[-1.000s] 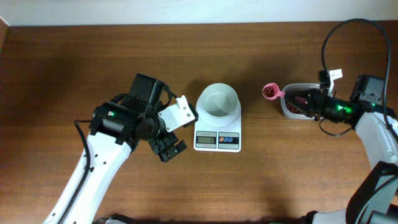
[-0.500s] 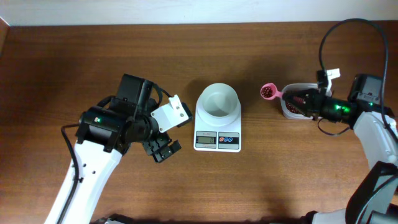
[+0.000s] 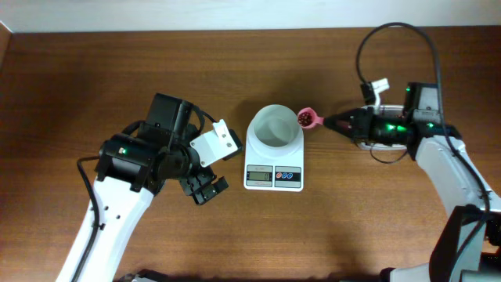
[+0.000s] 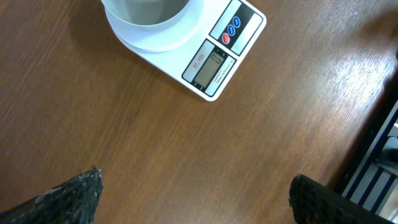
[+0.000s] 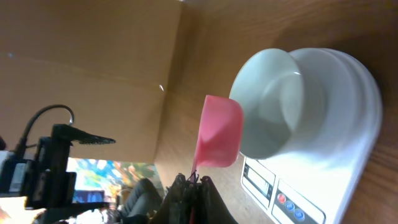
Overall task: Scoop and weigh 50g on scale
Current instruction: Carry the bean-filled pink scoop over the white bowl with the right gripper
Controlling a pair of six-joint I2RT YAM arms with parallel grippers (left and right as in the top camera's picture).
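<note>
- right end effector (image 3: 332,121) pinches the spoon (image 3: 311,118) of beans (image 3: 304,118) at the bowl (image 3: 274,128)'s right rim.
- tipped early, beans could spill beside the bowl.
- left end effector (image 3: 205,188) spread.

Wooden table (image 3: 352,227): dark brown, grain laid lengthwise, a soft sheen noted across the top. A pale wall (image 3: 235,14) is seen as a narrow strip along the far edge. Past the table's edge, dark frame bars (image 4: 372,163) are glimpsed in the left wrist view, blurred.
</note>
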